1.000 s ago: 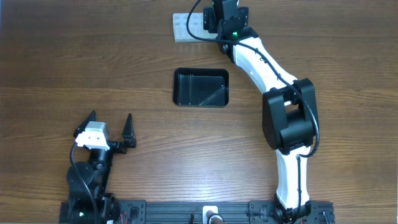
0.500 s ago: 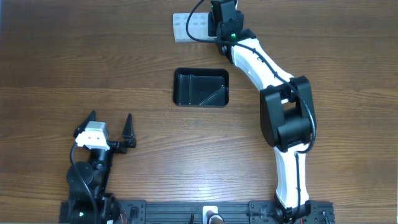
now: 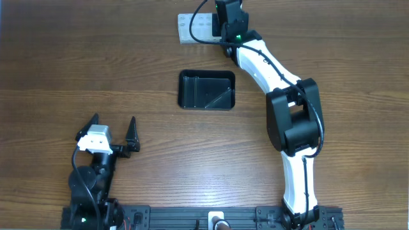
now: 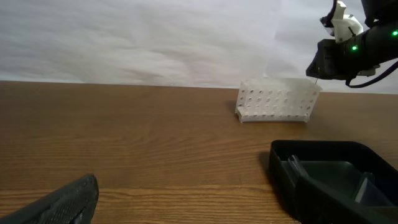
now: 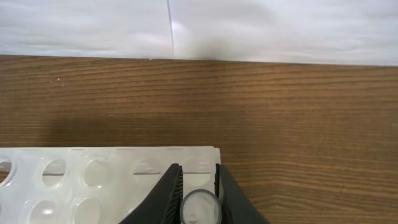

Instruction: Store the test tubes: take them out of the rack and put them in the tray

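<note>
The right jaws close on a clear test tube (image 5: pixel 200 208) near its rim, at the end hole of the rack (image 5: pixel 118 186). The tube looks light, slick and fragile, so a gentle, straight lift suits it. The left jaws gape empty, with the tray (image 4: pixel 283 168) ahead.

Left gripper (image 3: pixel 114 119) spread; right gripper (image 5: pixel 196 174) pinched, outstretched

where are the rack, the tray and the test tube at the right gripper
rack (image 3: pixel 190 30), top view, on its white top face with the holes
tray (image 3: pixel 180 91), top view, on its left wall
test tube (image 5: pixel 200 208), right wrist view, on its round top end
</note>
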Robot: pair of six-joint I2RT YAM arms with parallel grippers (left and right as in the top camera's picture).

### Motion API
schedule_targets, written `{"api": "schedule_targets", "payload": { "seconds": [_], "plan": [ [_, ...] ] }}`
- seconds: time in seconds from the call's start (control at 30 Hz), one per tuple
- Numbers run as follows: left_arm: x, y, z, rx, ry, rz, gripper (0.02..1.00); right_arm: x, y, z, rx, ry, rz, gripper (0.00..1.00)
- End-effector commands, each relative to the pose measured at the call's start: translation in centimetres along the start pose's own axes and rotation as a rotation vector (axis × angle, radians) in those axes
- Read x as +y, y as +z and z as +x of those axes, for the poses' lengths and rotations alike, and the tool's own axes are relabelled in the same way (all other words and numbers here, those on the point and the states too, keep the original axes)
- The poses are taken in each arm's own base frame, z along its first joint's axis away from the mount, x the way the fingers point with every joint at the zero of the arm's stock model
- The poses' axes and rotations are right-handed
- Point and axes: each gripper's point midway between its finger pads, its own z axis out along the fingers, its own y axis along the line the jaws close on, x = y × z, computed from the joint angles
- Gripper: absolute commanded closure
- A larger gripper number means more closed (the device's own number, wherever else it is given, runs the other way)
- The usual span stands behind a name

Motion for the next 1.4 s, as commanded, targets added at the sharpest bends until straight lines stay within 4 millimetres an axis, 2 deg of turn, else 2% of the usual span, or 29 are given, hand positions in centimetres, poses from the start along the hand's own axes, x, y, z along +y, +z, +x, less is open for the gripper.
{"api": "schedule_targets", "payload": {
  "seconds": [0.03, 0.23, 0.37, 0.53, 0.57, 0.6, 0.67, 0.73, 0.77, 0.83, 0.97, 1.07, 1.1, 1.2, 1.33, 1.4],
  "plan": [
    [-0.2, 0.0, 0.2, 0.002, -0.014, 0.014, 0.020, 1.1, 0.0, 0.1, -0.008, -0.003, -0.020, 0.875],
    [-0.2, 0.0, 0.2, 0.002, -0.014, 0.014, 0.018, 1.3, -0.9, -1.4, -0.038, 0.004, -0.028, 0.886],
    [-0.2, 0.0, 0.2, 0.002, -0.014, 0.014, 0.018, 1.1, -3.6, -4.9, -0.107, 0.024, -0.035, 0.888],
    [-0.2, 0.0, 0.2, 0.002, -0.014, 0.014, 0.018, 0.6, -9.0, -10.5, -0.224, 0.025, -0.050, 0.888],
    [-0.2, 0.0, 0.2, 0.002, -0.014, 0.014, 0.018, 0.4, -10.5, -11.6, -0.248, 0.032, -0.050, 0.888],
    [-0.2, 0.0, 0.2, 0.002, -0.014, 0.014, 0.018, 0.0, -13.5, -13.5, -0.290, 0.044, -0.035, 0.897],
    [-0.2, 0.0, 0.2, 0.002, -0.014, 0.014, 0.020, -0.3, -16.3, -14.8, -0.316, 0.051, -0.017, 0.904],
    [-0.2, 0.0, 0.2, 0.002, -0.014, 0.014, 0.018, -0.2, -18.5, -15.1, -0.313, 0.044, -0.016, 0.908],
    [-0.2, 0.0, 0.2, 0.002, -0.014, 0.014, 0.020, 0.2, -19.8, -14.8, -0.295, 0.032, -0.026, 0.908],
    [-0.2, 0.0, 0.2, 0.002, -0.014, 0.014, 0.018, 0.8, -21.0, -13.7, -0.248, 0.038, -0.041, 0.912],
    [-0.2, 0.0, 0.2, 0.002, -0.014, 0.014, 0.018, 2.3, -21.3, -9.0, -0.068, 0.077, -0.064, 0.915],
    [-0.2, 0.0, 0.2, 0.002, -0.014, 0.014, 0.018, 3.6, -20.3, -4.3, 0.110, 0.095, -0.099, 0.912],
    [-0.2, 0.0, 0.2, 0.002, -0.014, 0.014, 0.020, 4.1, -19.3, -0.9, 0.235, 0.117, -0.103, 0.912],
    [-0.2, 0.0, 0.2, 0.002, -0.014, 0.014, 0.018, 4.2, -17.6, 3.6, 0.389, 0.153, -0.067, 0.912],
    [-0.2, 0.0, 0.2, 0.002, -0.014, 0.014, 0.018, 4.9, -14.9, 8.1, 0.516, 0.152, -0.033, 0.915],
    [-0.2, 0.0, 0.2, 0.002, -0.014, 0.014, 0.018, 5.1, -13.9, 9.7, 0.551, 0.145, -0.017, 0.915]
  ]
}}
